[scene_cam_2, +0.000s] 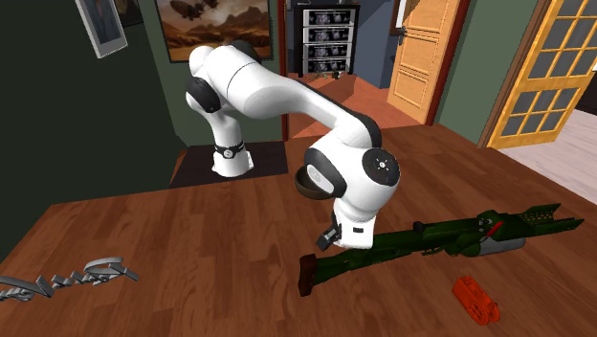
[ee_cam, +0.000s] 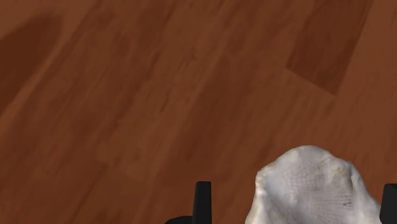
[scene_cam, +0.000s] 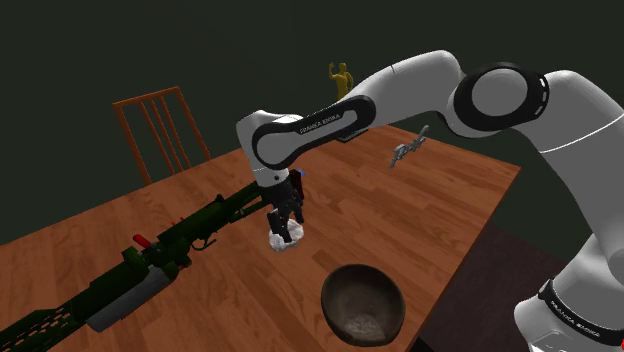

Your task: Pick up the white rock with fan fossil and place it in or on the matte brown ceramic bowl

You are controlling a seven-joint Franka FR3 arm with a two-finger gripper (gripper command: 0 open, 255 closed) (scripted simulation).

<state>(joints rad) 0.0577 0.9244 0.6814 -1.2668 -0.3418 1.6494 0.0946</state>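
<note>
The white rock lies on the wooden table just under my gripper. In the wrist view the lumpy white rock sits between the two black fingers, close to the right finger and apart from the left one. My gripper is open and holds nothing. The brown bowl stands near the table's front edge, to the shoulder view's lower right of the rock. In the second exterior view the bowl peeks out behind the arm's wrist.
A long dark green rifle-like object lies along the shoulder view's left, close to the rock. A small grey metal piece and a yellow figure sit farther back. A wooden chair stands behind the table. A red object lies near the rifle.
</note>
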